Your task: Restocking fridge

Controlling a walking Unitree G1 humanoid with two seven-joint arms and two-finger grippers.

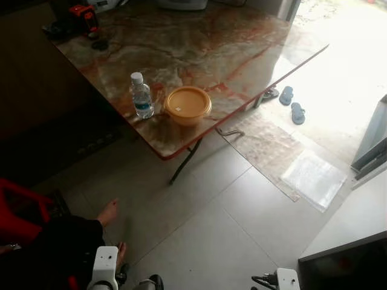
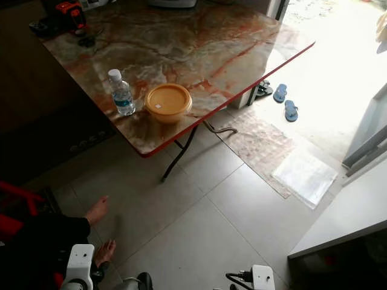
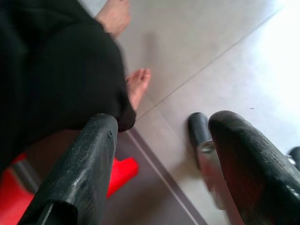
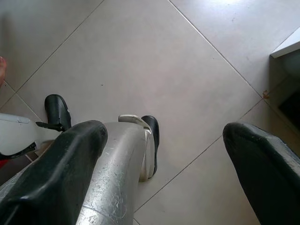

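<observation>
Marbled desk (image 1: 242, 54) is seen holding a water bottle (image 1: 141, 95) and yellow lidded bowl (image 1: 188, 105), untouched; both grippers' fingers (image 3: 79, 173) are spread and empty, so restocking is judged barely begun.

Hard daylight floods in from the doorway side, washing the floor tiles (image 1: 338, 72) to white glare and gleaming off the table (image 1: 199, 48), while the far left sinks into deep shadow, and both wrist views show their near fingers (image 3: 79, 173) softly blurred.
</observation>
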